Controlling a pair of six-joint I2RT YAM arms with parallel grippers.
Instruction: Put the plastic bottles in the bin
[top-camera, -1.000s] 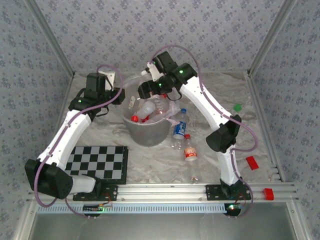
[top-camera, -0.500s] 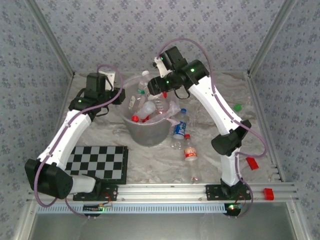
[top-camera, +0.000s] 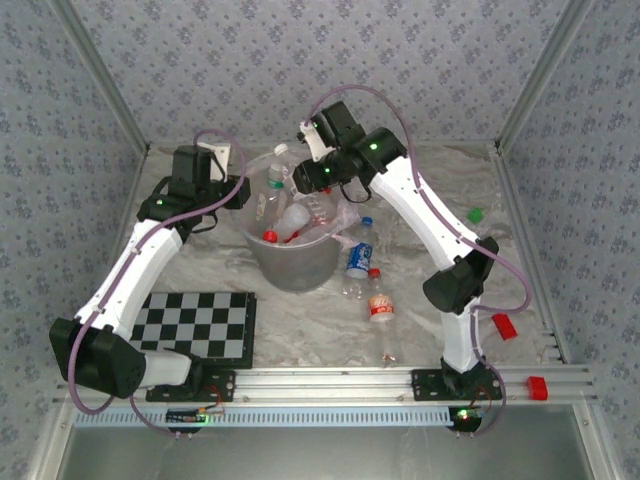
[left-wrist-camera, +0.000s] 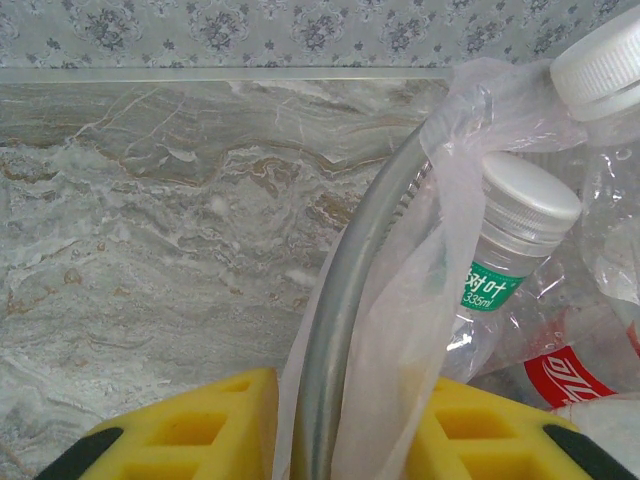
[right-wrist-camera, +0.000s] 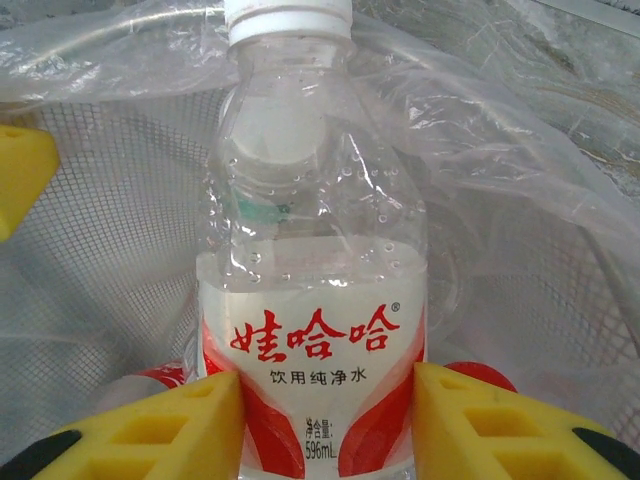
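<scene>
Right wrist cam: my right hand (right-wrist-camera: 325, 425) is clenched on a clear bottle (right-wrist-camera: 310, 280), red label, white cap, part-full, long axis pointing straight out from the hand | top cam: it's over the bin's (top-camera: 295, 270) far-left side, mouth right below, and I've just gripped it | left hand (left-wrist-camera: 340, 450) looks pinched on the bin rim

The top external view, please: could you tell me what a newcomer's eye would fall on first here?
The right gripper holds a white-capped, red-labelled bottle over the bag-lined grey bin in the middle of the table. The left gripper straddles the bin's rim and liner, apparently steadying it. A few bottles lie on the table to the right of the bin, and several more are inside it.
</scene>
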